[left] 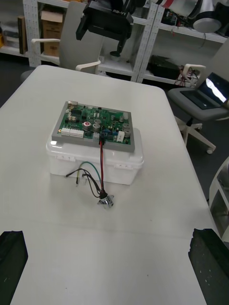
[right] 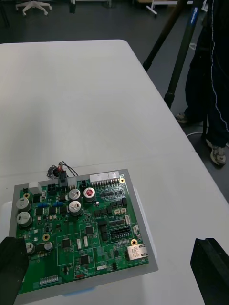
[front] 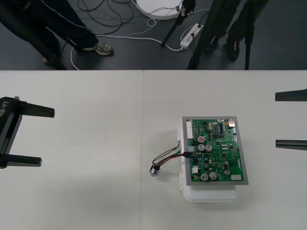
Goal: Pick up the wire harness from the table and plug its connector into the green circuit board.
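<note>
circuit board [front: 216, 151]: 1 | white base [front: 211, 194]: 1 | wire harness [front: 168, 157]: 1 | table [front: 86, 191]: 1

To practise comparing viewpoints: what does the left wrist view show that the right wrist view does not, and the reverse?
Left wrist view: the white base's side wall, harness wires hanging down it, and the open left gripper. Right wrist view: the grey frame's edge facing the open right gripper. Both: the green circuit board with the black plug seated at its edge.

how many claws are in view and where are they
2. The left claw stands open at the table's left side; the right claw stands open at its right side. Both are well apart from the green circuit board.
</note>
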